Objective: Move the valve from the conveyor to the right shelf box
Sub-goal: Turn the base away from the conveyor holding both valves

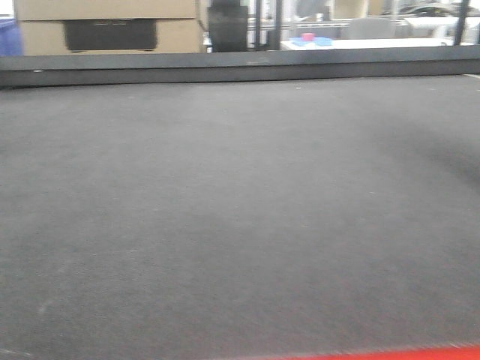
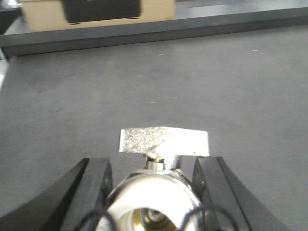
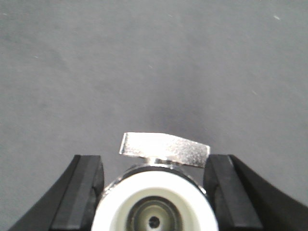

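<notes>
In the left wrist view a silvery valve (image 2: 153,192) with a flat lever (image 2: 163,142) sits between the black fingers (image 2: 98,185) of my left gripper (image 2: 153,166), which is shut on its body. Its open metal end faces the camera. In the right wrist view my right gripper (image 3: 154,161) is likewise shut on a valve (image 3: 154,192) with a white round end and a flat lever (image 3: 164,148). The dark grey conveyor (image 1: 240,210) fills all views. The front view shows no valve or gripper. The right shelf box is out of view.
A black rail (image 1: 240,66) edges the belt's far side. Behind it stand a cardboard box (image 1: 105,26) with a dark cut-out and a white table with small blue and pink items (image 1: 311,39). A red strip (image 1: 420,352) shows at the near edge.
</notes>
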Available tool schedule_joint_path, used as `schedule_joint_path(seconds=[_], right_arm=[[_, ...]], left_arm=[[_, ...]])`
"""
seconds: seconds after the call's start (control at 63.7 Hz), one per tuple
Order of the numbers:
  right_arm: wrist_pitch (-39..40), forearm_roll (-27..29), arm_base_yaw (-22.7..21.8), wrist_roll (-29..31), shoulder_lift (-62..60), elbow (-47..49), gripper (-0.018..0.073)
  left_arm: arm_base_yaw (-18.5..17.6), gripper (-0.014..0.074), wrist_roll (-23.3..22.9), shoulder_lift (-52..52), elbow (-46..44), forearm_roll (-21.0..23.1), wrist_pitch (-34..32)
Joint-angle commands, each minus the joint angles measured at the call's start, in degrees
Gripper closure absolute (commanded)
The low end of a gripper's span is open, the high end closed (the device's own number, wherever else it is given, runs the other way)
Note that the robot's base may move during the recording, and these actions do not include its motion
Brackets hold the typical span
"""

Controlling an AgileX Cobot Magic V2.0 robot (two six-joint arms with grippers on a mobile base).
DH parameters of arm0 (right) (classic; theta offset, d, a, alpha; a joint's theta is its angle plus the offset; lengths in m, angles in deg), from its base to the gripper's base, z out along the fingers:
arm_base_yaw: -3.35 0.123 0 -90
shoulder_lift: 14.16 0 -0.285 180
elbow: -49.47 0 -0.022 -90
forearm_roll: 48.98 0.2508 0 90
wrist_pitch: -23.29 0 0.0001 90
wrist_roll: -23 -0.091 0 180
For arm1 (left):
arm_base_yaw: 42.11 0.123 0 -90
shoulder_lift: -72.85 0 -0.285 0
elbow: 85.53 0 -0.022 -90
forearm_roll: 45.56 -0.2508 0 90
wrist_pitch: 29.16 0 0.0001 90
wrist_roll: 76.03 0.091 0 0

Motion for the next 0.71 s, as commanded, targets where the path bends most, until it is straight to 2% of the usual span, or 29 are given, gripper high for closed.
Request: schedule_joint_path(seconds=[0.0, 0.691], right_arm=[[3.2, 0.4, -0.1, 0.3, -1.0, 1.0, 0.0713], [3.2, 0.4, -0.1, 0.3, -1.0, 1.0, 0.0713]], left_arm=[[-0.4, 0.0708, -0.2, -0.7, -0.5, 0.7, -2.8], [-0.4, 0.0708, -0.2, -0.7, -0.5, 0.7, -2.8]])
